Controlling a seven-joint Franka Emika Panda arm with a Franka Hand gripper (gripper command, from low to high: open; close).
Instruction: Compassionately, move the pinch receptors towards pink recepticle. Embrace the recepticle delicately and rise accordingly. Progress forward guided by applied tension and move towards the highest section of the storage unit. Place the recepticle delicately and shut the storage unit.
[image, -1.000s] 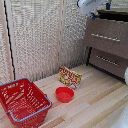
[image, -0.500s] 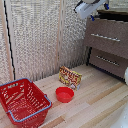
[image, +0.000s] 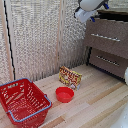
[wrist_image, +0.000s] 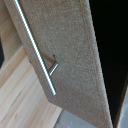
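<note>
The robot arm's white wrist hangs at the far right of the scene, level with the top of the dark brown chest of drawers, in the upper right corner of the exterior view. Blue tips show on either side of the wrist housing, but the fingers themselves are cropped and blurred; the gripper is spread wide open and carrying nothing. The pink cup does not show in either view, and where it is cannot be told.

The chest stands against the right side of the scene, two drawer fronts visible, each with a long thin silver bar handle. Its top section, just beside the wrist, is dark and hard to read in the exterior view. The wrist view looks closely at a brown drawer front with a silver bar handle running slantwise across it; a dark opening lies beside the panel's edge, and pale wooden flooring shows past it.

On the light wooden floor, well apart from the arm, sit a low round red bowl, a patterned packet propped just behind it, and a red wire shopping basket at the near left. A pale woven wall backs the scene.
</note>
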